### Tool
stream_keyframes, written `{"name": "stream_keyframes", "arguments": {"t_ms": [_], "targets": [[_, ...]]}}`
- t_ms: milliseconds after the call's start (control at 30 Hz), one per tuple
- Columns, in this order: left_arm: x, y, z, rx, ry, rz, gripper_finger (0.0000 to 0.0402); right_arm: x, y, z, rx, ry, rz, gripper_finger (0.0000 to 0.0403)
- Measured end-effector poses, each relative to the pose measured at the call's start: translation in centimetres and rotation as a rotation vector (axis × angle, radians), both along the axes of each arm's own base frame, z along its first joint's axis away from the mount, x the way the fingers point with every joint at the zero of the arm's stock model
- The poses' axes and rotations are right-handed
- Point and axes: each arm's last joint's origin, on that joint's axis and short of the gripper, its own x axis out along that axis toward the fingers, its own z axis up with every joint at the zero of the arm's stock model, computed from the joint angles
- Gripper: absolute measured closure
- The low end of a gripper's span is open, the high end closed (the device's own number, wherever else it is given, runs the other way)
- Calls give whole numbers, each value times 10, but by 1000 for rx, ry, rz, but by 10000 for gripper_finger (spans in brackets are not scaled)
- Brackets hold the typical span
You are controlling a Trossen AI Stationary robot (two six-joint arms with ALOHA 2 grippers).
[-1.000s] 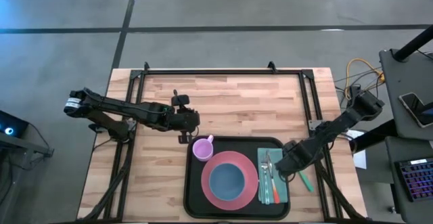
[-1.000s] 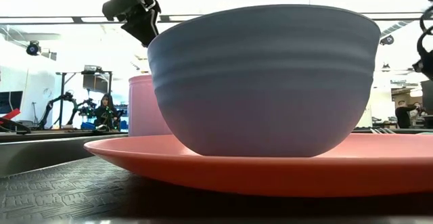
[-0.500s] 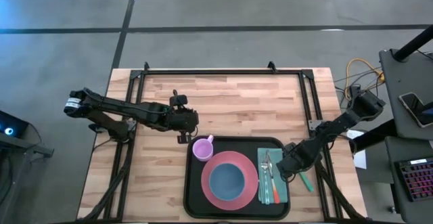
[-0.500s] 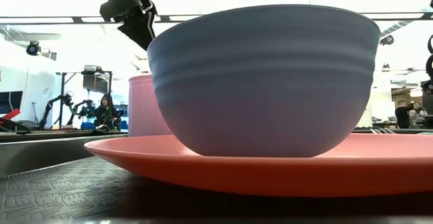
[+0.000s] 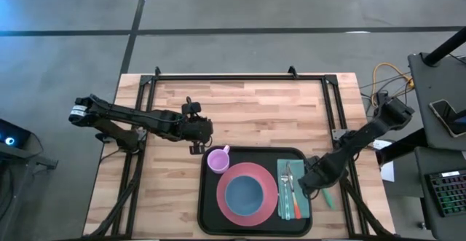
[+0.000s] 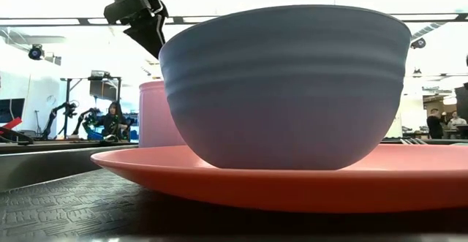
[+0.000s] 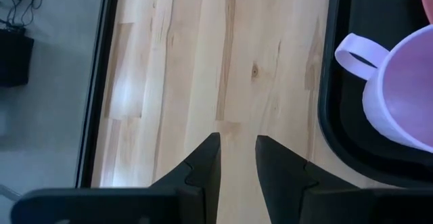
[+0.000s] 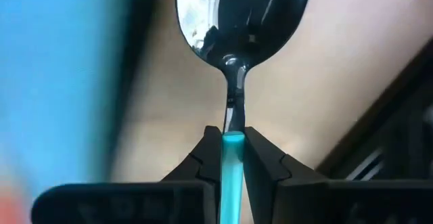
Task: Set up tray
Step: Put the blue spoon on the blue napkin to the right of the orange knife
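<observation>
Right tool (image 8: 232, 149) grips spoon (image 8: 237, 41) (teal handle), seemingly beside tray (image 5: 207, 212).

A pale wood-plank surface (image 5: 247, 110) with a black metal frame (image 5: 240, 76) stands on a grey concrete floor (image 5: 240, 15) crossed by dark seams. Past the surface's right edge, orange and yellow cables (image 5: 386, 77) lie beside a dark desk (image 5: 437, 88) carrying a keyboard (image 5: 445, 194). At table height, the bright room behind shows ceiling light strips (image 6: 66, 20), a seated person (image 6: 113, 119) among equipment at left, and another person (image 6: 458, 121) far right.
</observation>
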Motion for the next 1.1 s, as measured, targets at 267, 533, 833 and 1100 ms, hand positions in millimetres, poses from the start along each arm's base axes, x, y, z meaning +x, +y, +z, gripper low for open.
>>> {"name": "stream_keyframes", "arguments": {"t_ms": [267,533,833,1100], "targets": [[-1,0,0,3,10,-3,327,32,26,67,-70,-206,-325,379],[-5,1,4,3,-1,-2,327,61,33,50,-185,-124,-323,379],[-14,2,8,2,24,4,327,64,8,13,-166,-138,-317,373],[-28,4,19,-45,-40,78,327,63,6,10,-103,-147,-271,351]]}}
